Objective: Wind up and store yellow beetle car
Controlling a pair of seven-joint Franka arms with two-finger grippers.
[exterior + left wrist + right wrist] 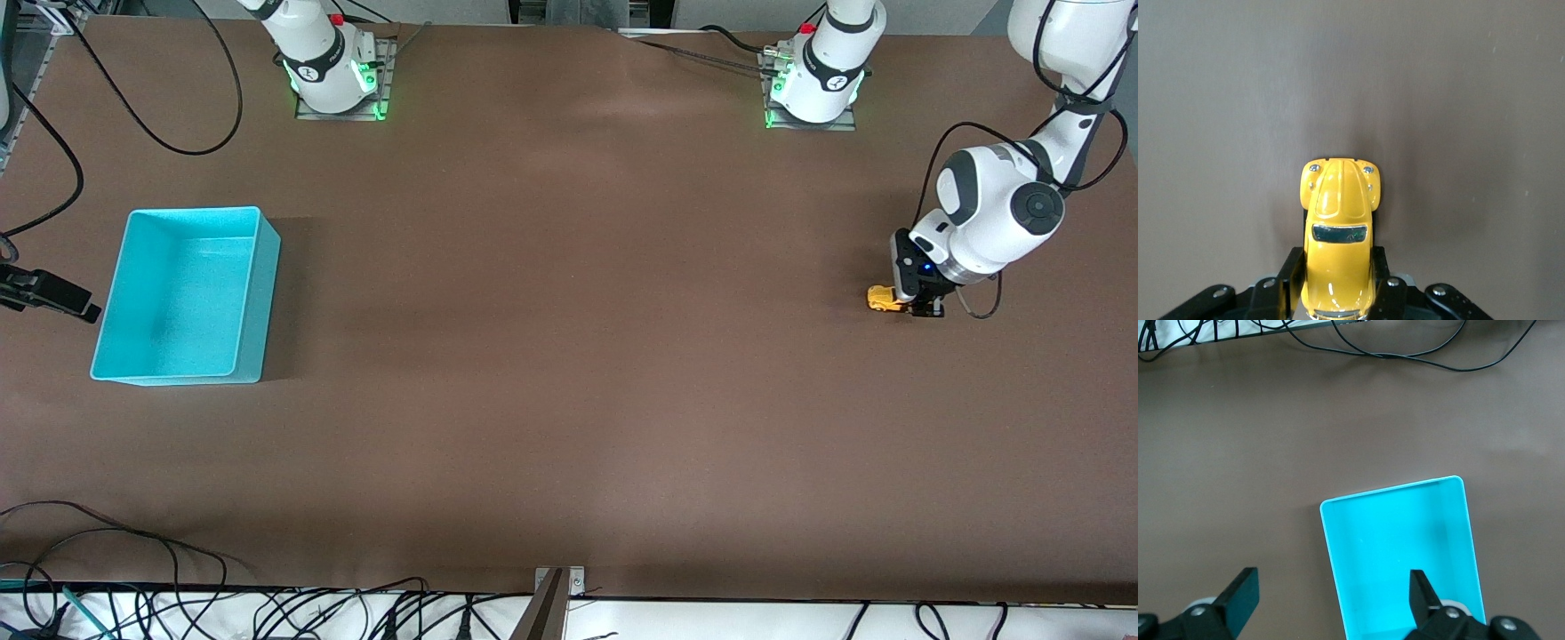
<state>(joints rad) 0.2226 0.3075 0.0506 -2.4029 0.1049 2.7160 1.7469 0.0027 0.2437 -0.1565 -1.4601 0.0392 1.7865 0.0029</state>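
The yellow beetle car sits on the brown table at the left arm's end, well apart from the turquoise bin. It is a small, glossy toy with a rounded hood, two tiny silver headlights and a dark windshield. The left hand is down at table level, its black fingers clamped on the car's flanks at the rear, the nose pointing away from the hand. The bin stands at the right arm's end; it is a rectangular, smooth-walled plastic box with rounded corners, and nothing lies in it. The right hand hangs over the bin's edge, its fingers spread wide apart. The table cover is matte and plain.
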